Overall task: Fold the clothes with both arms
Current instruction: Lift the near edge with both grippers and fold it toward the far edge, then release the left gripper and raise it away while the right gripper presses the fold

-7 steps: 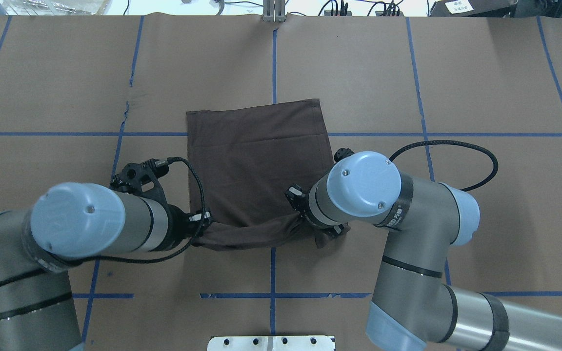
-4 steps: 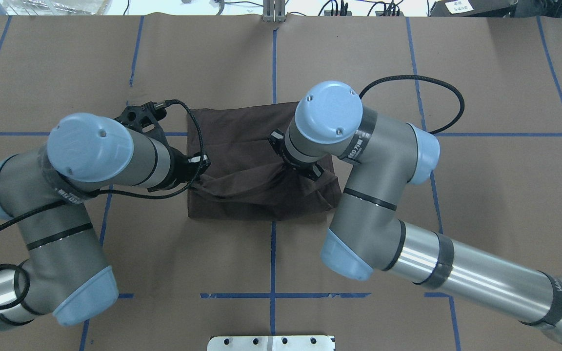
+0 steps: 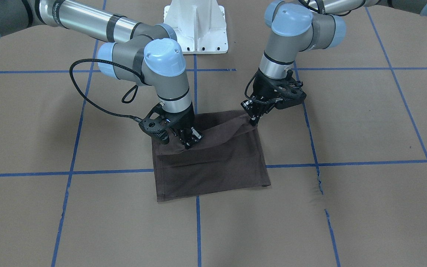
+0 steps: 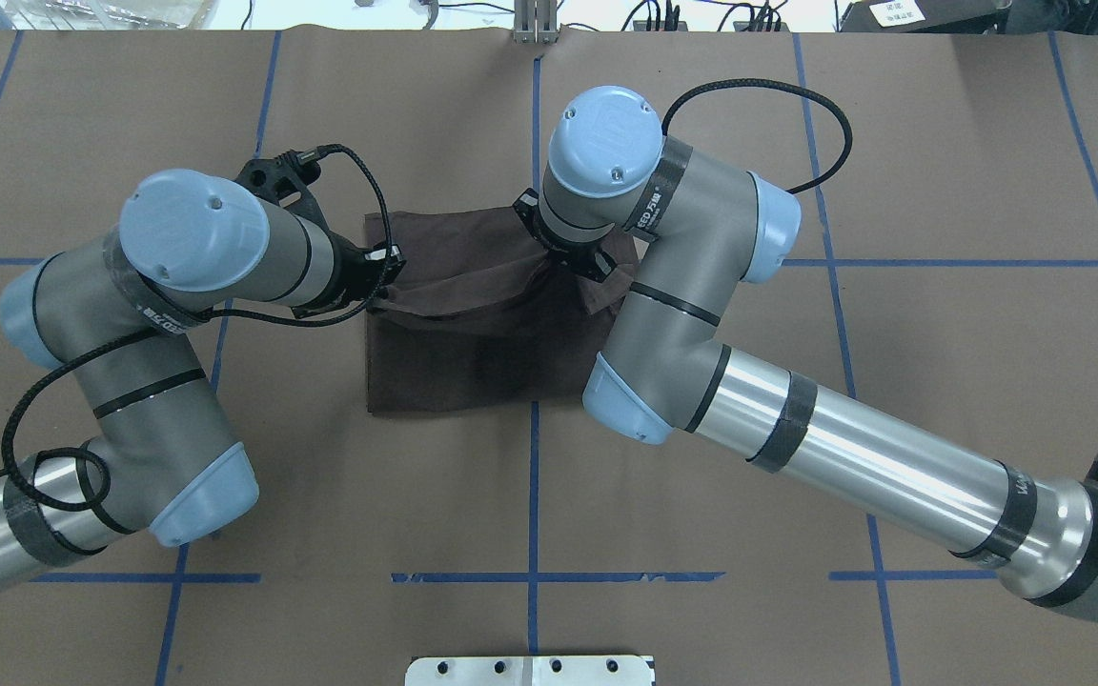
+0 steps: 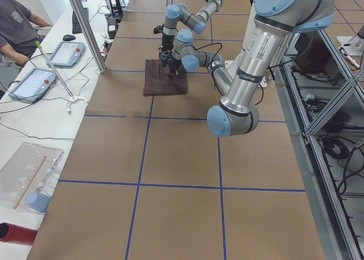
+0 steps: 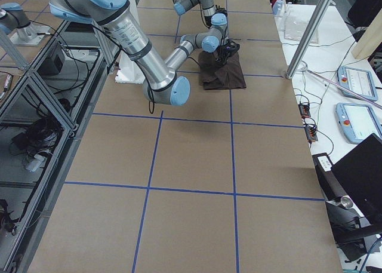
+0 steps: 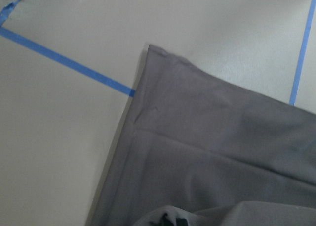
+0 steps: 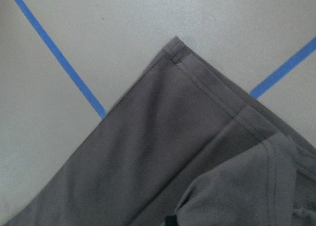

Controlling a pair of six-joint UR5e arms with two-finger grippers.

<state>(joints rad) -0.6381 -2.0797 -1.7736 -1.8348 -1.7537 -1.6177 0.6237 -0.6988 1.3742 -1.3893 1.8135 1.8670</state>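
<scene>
The dark brown T-shirt (image 4: pixel 473 362) lies as a folded rectangle on the brown paper table, also seen in the front view (image 3: pixel 217 170). My left gripper (image 4: pixel 385 286) is shut on one end of a lifted fold of the T-shirt (image 3: pixel 253 121). My right gripper (image 4: pixel 560 263) is shut on the fold's other end (image 3: pixel 190 143). The fold hangs slack between them, above the far half of the cloth. The left wrist view shows a flat corner of the T-shirt (image 7: pixel 207 137). In the right wrist view another corner (image 8: pixel 177 53) lies flat, with the raised hem in front of it.
Blue tape lines (image 4: pixel 535 133) grid the paper. The white base pedestal (image 3: pixel 195 29) stands behind the arms. A metal post (image 5: pixel 85 29), tablets (image 5: pixel 34 81) and a seated person (image 5: pixel 17 27) are beside the table's far long edge.
Both grippers have carried the T-shirt's near edge away from the robot, from the near side over the cloth to its far half. Both arms have stretched forward.
</scene>
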